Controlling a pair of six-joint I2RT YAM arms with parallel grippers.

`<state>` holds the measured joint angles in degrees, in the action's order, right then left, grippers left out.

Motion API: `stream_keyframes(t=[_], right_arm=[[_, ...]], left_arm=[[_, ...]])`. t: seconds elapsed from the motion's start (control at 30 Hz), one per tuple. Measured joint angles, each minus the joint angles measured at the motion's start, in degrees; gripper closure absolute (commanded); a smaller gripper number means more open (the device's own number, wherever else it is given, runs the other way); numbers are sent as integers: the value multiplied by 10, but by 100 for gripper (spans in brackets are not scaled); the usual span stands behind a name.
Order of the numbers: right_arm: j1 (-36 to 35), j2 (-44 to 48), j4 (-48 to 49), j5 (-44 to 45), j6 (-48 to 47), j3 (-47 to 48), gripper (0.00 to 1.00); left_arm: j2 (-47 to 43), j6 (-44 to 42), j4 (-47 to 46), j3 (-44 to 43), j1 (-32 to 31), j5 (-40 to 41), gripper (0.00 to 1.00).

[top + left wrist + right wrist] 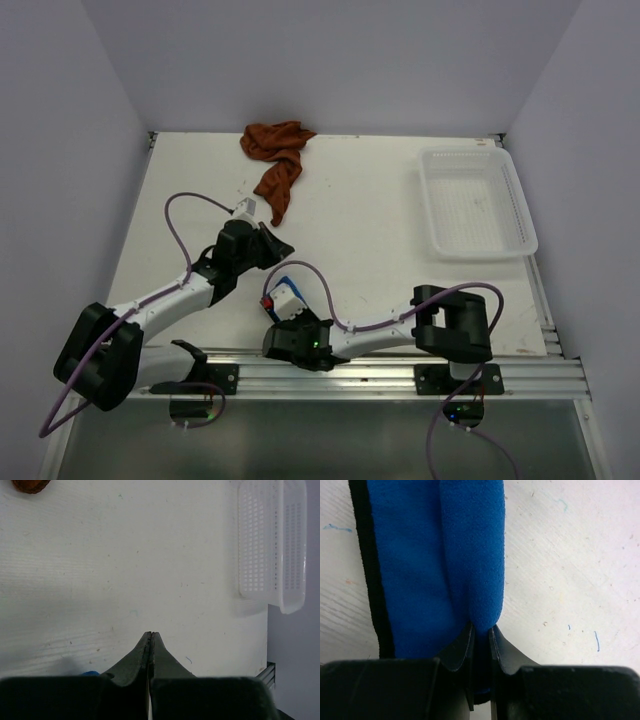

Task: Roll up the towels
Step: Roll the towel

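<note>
- Pinching a fold of the blue towel (445,555) near the desk's (360,220) front edge, the right gripper (481,632) has rolling under way.
- Clenched on nothing, the left gripper (150,636) hovers mid-desk.
- Crumpled at the far edge, the rust-brown towel (278,160) remains unrolled.

Brown towel (277,165) lay far-centre on table (370,240); basket (475,203) sat far-right. Blue towel (437,565) lay near-centre under R gripper (481,632). L gripper (150,636) was left of it, w/ basket well to its right.
</note>
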<state>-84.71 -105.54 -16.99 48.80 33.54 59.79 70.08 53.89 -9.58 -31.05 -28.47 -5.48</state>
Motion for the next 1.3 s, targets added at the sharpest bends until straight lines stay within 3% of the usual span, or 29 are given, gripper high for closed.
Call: stream_keyframes(t=[0.7, 1.3], right_arm=[[-73, -140, -153, 120, -83, 149, 100], [-114, -228, -263, 159, -161, 238, 100]], left_arm=[[-47, 13, -2, 4, 2, -41, 100], [-103, 24, 1, 118, 3, -79, 100]])
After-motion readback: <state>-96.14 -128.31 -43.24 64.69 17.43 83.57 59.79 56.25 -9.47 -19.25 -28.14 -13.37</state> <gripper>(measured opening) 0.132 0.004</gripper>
